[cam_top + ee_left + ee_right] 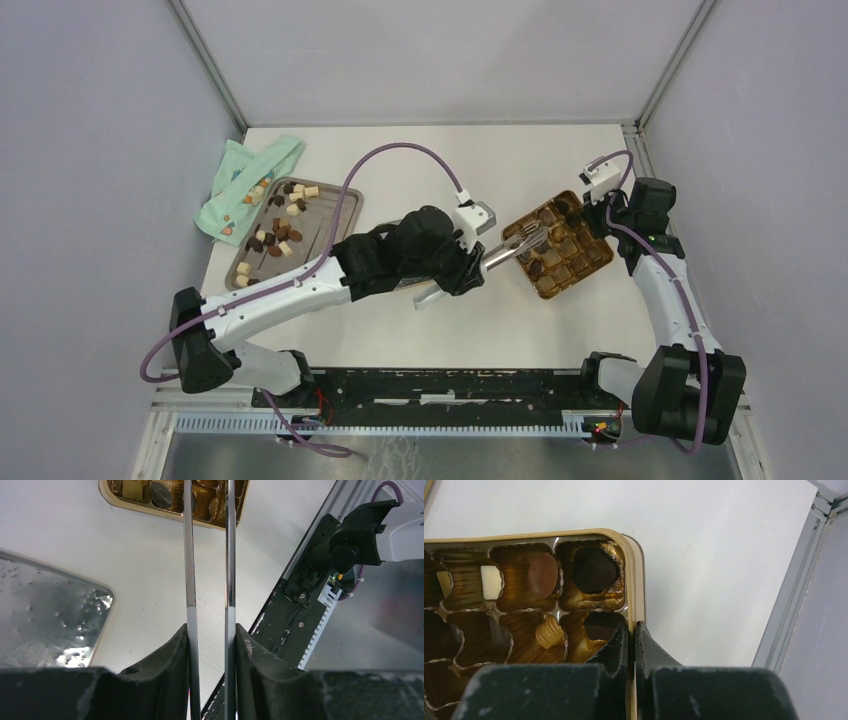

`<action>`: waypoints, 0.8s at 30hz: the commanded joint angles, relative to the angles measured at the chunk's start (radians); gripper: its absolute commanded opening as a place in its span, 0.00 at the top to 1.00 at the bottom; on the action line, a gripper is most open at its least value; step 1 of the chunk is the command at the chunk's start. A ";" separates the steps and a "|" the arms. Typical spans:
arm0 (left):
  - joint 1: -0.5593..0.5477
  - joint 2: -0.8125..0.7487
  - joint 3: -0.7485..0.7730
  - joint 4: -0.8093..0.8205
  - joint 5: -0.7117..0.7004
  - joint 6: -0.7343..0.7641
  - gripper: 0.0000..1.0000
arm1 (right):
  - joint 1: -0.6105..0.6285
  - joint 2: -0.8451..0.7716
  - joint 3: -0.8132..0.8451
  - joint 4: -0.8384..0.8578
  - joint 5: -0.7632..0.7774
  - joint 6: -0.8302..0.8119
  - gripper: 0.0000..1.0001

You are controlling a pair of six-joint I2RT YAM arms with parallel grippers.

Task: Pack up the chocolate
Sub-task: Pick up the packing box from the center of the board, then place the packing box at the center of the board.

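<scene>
Loose chocolate chunks [275,235], dark, mid-brown and cream, lie on a metal tray [345,205] at the left. The gold tin [580,280] sits at centre right with several chunks in its compartments. My left gripper [470,270] is shut on the long metal tweezers [515,248], whose tips reach over the tin's far-left part. In the left wrist view the tweezers' two arms [189,555] run up from my gripper [210,630] to the tin [150,511]; their tips are cut off. My right gripper [632,627] is shut on the tin's rim [638,570], beside a dark chunk [595,570].
A green cloth [245,185] lies behind the tray at the far left. Metal frame posts stand at the table's back corners and right edge [794,595]. The black base rail [300,620] runs along the near edge.
</scene>
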 commanded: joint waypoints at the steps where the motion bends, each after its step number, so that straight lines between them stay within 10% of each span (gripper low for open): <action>1: -0.009 -0.024 -0.012 0.093 -0.004 0.078 0.98 | 0.005 -0.029 0.020 0.055 -0.048 0.041 1.00; 24: -0.009 0.124 -0.060 0.104 0.095 0.059 0.98 | 0.005 0.234 -0.094 0.102 -0.071 0.292 0.84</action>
